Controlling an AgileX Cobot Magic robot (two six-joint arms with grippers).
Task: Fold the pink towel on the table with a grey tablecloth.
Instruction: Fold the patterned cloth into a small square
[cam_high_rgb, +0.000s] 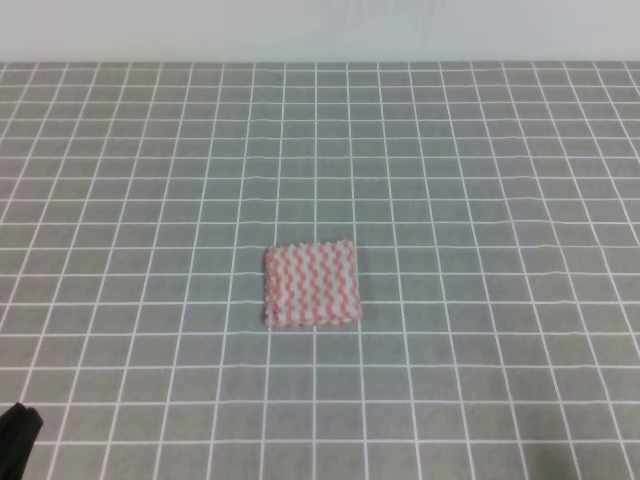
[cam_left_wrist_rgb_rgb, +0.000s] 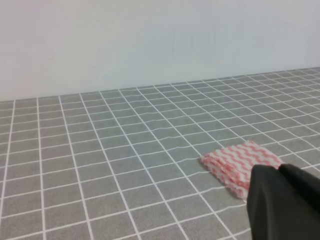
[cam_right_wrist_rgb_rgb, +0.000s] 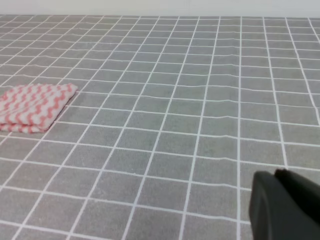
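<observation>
Left gripper (cam_left_wrist_rgb_rgb: 282, 202): dark housing at the near left table edge; finger spread cannot be told.
Right gripper (cam_right_wrist_rgb_rgb: 285, 205): dark housing in its wrist view, absent from the overhead view; finger spread cannot be told.
Pink towel (cam_high_rgb: 311, 284): lies ahead of both grippers, near the table's middle, slightly left of centre, apart from both; the left gripper looks nearer. Already a compact, roughly square stack, layered edges showing at its near side, so no clear long axis. Wavy pink-and-white stripes.
Table (cam_high_rgb: 480, 180): grey gridded cloth, extending beyond.
</observation>
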